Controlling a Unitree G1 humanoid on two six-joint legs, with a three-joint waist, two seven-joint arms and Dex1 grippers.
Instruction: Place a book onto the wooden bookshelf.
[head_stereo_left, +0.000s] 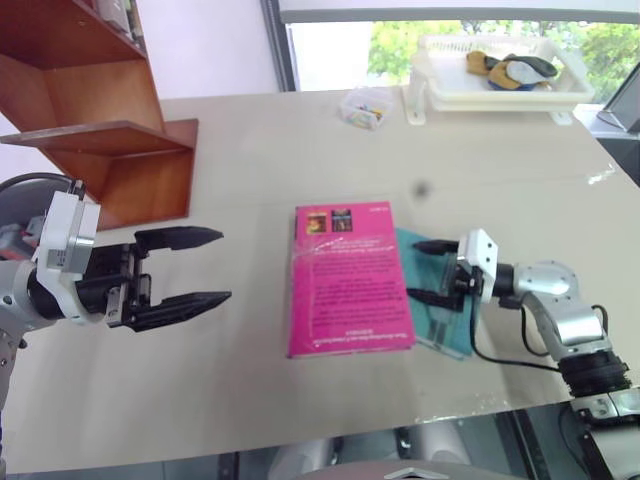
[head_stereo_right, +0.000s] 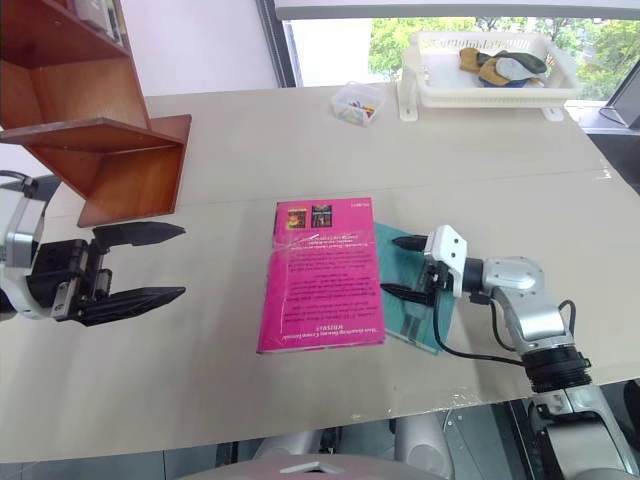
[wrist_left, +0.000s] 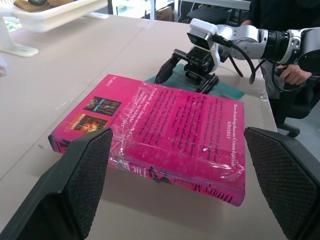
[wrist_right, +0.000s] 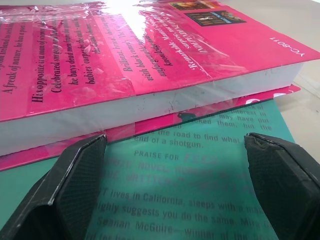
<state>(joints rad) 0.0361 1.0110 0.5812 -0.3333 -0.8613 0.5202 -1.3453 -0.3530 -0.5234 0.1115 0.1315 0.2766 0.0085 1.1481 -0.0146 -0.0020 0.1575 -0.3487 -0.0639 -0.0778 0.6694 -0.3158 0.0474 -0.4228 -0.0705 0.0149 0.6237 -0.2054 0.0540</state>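
The book (head_stereo_left: 348, 277) lay flat at frame centre, half over a teal book (head_stereo_left: 440, 300) — both grippers (head_stereo_left: 180, 268) (head_stereo_left: 428, 270) flanked it wide open, empty, pre-grasp — next they'd need to close in, then lift toward the upper-left bookshelf (head_stereo_left: 110, 120).

table (head_stereo_left: 250, 150): beige, broad, ran to the window | teal book (head_stereo_right: 412, 300): lay flat on the table, printed text visible | white basket (head_stereo_left: 500, 85): sat at the far edge, held yellow and dark items | small clear box (head_stereo_left: 366, 106): stood just beside the basket, colourful bits inside
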